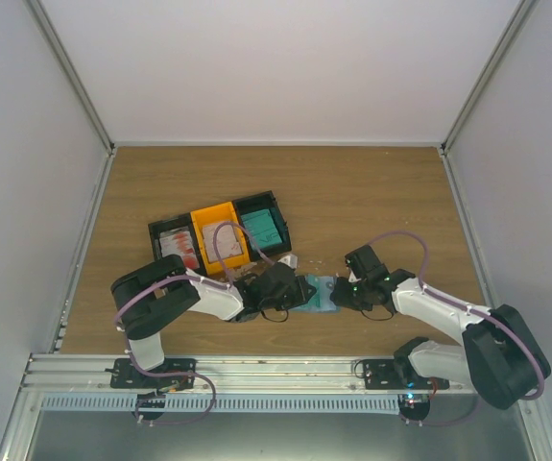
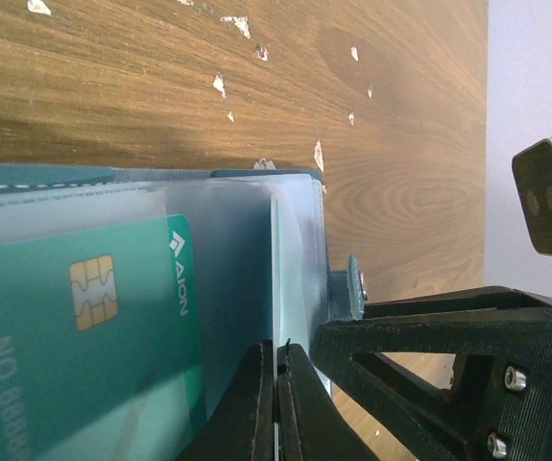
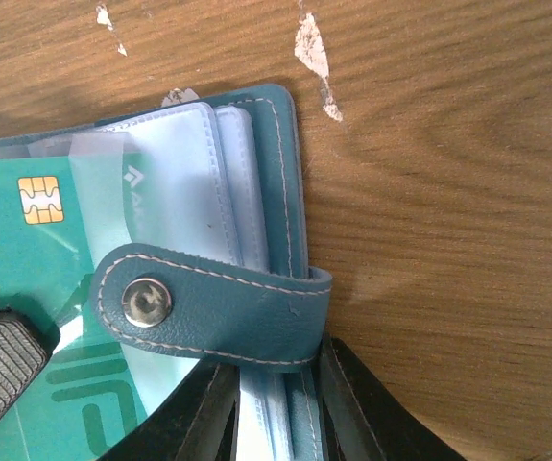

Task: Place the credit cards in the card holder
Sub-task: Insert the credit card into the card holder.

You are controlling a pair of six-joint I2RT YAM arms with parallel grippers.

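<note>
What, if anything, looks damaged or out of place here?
White flecks mark the wooden table beside the card holder, chips or scraps; I cannot tell which. The holder's snap tab lies folded across its open clear sleeves and the teal card.

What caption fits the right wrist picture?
Teal credit card in the card holder, snap tab folded across.

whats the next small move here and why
Probably close the right gripper on the card holder's edge: only the teal card's logo end looks tucked in, the chip end bare. The right gripper is still part open there and the left gripper looks shut on the sleeve, steadying it.
</note>
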